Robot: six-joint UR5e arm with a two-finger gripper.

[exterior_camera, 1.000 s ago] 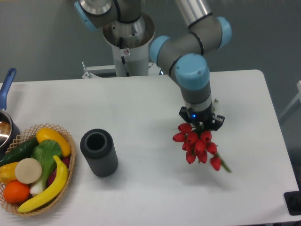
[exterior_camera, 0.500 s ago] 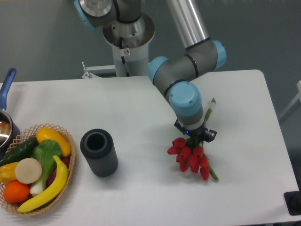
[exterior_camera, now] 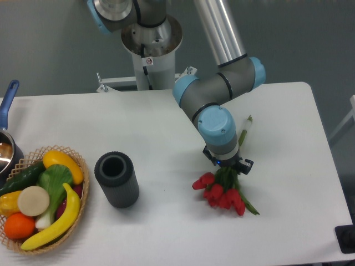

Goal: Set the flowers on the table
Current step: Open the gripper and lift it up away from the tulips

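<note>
Flowers [exterior_camera: 221,191]: red heads low over the table [exterior_camera: 166,119], right of centre, seemingly touching it; stems run up under the hand [exterior_camera: 228,166]. Hand: closed around the stems, apparently. Progress: lowering looks nearly complete; release and withdrawal outstanding. Dark cylinder [exterior_camera: 116,179] stands well apart.

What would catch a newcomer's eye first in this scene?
The red flowers low over the white table, right of centre, with the robot's hand on their stems. Next, the basket of colourful fruit and vegetables at the front left, and the dark cylinder beside it.
</note>
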